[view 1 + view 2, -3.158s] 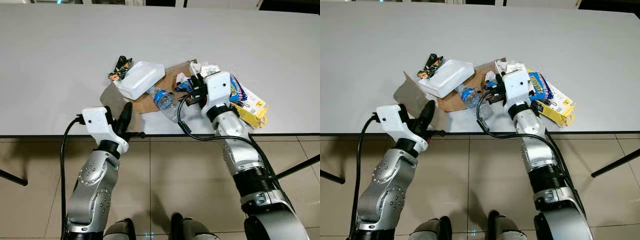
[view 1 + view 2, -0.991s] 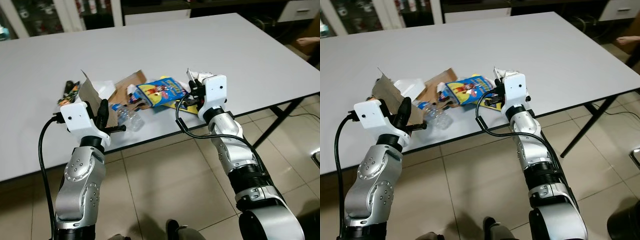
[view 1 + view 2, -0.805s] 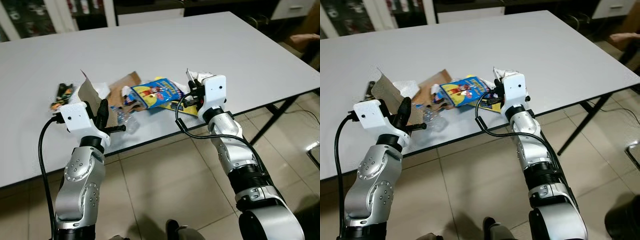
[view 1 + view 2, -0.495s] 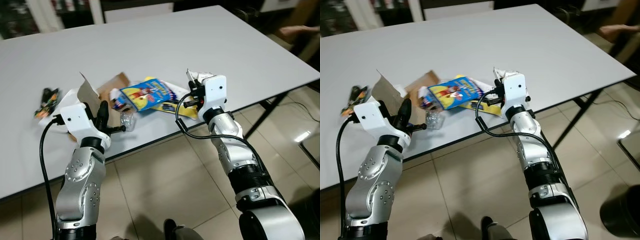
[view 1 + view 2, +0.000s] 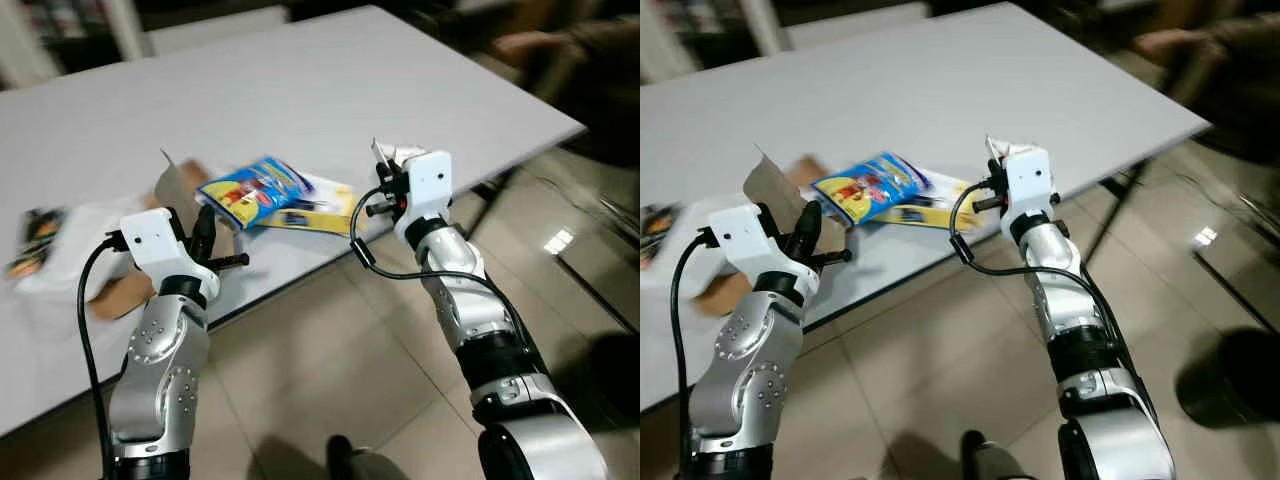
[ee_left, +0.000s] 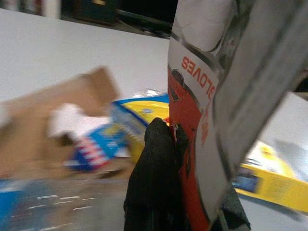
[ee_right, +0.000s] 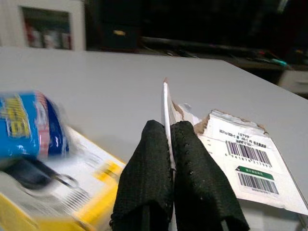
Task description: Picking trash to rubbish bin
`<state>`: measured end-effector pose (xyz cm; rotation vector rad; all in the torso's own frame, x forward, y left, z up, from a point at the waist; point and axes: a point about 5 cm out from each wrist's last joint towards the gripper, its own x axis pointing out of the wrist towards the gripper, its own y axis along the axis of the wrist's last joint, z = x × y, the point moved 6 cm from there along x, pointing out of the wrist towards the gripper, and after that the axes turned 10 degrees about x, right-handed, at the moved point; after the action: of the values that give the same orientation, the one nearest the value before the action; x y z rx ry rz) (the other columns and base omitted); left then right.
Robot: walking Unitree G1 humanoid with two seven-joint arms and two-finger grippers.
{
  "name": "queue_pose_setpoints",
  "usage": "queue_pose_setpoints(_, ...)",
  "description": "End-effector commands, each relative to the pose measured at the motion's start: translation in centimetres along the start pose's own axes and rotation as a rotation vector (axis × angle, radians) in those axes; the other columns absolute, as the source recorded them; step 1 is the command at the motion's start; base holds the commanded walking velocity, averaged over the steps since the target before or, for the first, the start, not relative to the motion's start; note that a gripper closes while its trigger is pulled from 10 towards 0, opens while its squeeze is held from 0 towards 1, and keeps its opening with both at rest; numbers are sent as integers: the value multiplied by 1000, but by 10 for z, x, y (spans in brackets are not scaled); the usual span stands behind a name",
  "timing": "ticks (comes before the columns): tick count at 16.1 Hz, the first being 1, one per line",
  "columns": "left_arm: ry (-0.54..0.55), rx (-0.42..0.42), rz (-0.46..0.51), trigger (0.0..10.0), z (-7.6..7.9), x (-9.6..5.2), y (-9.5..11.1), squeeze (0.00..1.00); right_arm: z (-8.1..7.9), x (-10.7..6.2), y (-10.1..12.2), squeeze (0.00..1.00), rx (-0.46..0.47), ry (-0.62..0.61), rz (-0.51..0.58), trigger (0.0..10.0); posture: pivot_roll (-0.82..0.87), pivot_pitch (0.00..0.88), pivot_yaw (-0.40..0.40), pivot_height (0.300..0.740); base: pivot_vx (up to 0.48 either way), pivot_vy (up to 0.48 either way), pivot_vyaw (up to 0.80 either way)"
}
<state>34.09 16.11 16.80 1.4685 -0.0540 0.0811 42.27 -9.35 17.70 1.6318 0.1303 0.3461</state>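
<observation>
Our left gripper (image 6: 175,144) is pinched shut on a flattened glove box (image 6: 211,96), its black fingers (image 6: 154,178) clamped on the edge where red print reads "GLOVES". From the head we see that same piece as a grey-brown cardboard flap (image 5: 175,185) standing up above our left wrist, over the near edge of the white table (image 5: 300,80). Our right gripper (image 7: 169,139) is likewise closed, squeezing a thin torn piece of white card (image 7: 231,154) that carries barcodes and a small green label; the card sticks up edge-on between the two fingers (image 7: 192,178). In the head views this card (image 5: 1008,150) shows as a pale scrap poking up behind our white right wrist housing, held over the table top, near its front edge.

Between our two arms, more trash lies on the table. A blue and yellow snack bag (image 5: 250,190) rests partly on a flat yellow box (image 5: 320,205), both near the front edge. Farther to our left we make out brown cardboard (image 5: 120,290) and a blurred white shape (image 5: 55,260), with a small dark wrapper (image 5: 30,240) beyond them; motion blur hides their details.

A dark round bin (image 5: 1230,380) stands on the floor, well off to our right.
</observation>
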Motion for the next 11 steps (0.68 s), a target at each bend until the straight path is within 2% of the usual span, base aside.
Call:
queue_pose_setpoints(1,9,33,19,10000,-2,0,4,0,0,-1,3,0,-2,-3,9,10000,-21,78,10,740,0,0,-788)
queue_pose_setpoints(7,-26,111,82,10000,7,-1,16,0,4,-4,7,0,-12,-15,30,10000,-31,85,12,740,0,0,-800)
queue_pose_setpoints(11,-6,148,108,10000,6,-2,20,0,4,-6,10,0,-22,-11,45,10000,-36,90,7,740,0,0,-800)
